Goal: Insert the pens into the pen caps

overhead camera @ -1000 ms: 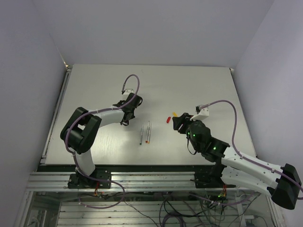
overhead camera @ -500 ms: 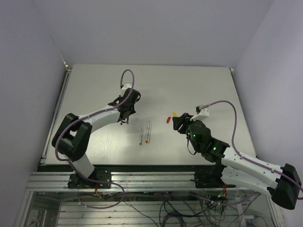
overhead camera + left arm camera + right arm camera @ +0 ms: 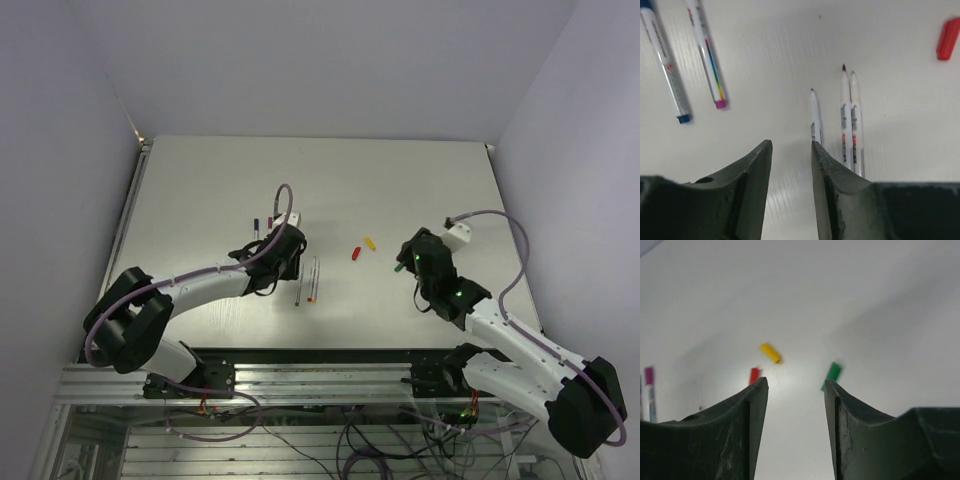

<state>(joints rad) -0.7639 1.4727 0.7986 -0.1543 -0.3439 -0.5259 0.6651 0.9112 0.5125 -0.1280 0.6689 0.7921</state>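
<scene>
Three uncapped grey pens lie side by side: one (image 3: 815, 117) just past my right fingertip, two more (image 3: 851, 117) to its right; they show in the top view (image 3: 306, 282). Two capped pens lie at the far left, one with a blue cap (image 3: 684, 118), one with a purple cap (image 3: 720, 103). My left gripper (image 3: 791, 150) is open and empty, low over the table (image 3: 280, 268). Red cap (image 3: 754, 375), yellow cap (image 3: 771, 353) and green cap (image 3: 832, 373) lie loose ahead of my right gripper (image 3: 796, 385), which is open and empty (image 3: 410, 256).
The red cap (image 3: 355, 253), yellow cap (image 3: 369, 243) and green cap (image 3: 398, 267) lie mid-table between the arms. The capped pens (image 3: 263, 223) lie behind the left gripper. The light table (image 3: 200, 190) is walled at the back and sides.
My left gripper moved nearer and right, towards the uncapped pens, uncovering the two capped pens. My right gripper pulled back to the right; the green cap now lies on the table.
</scene>
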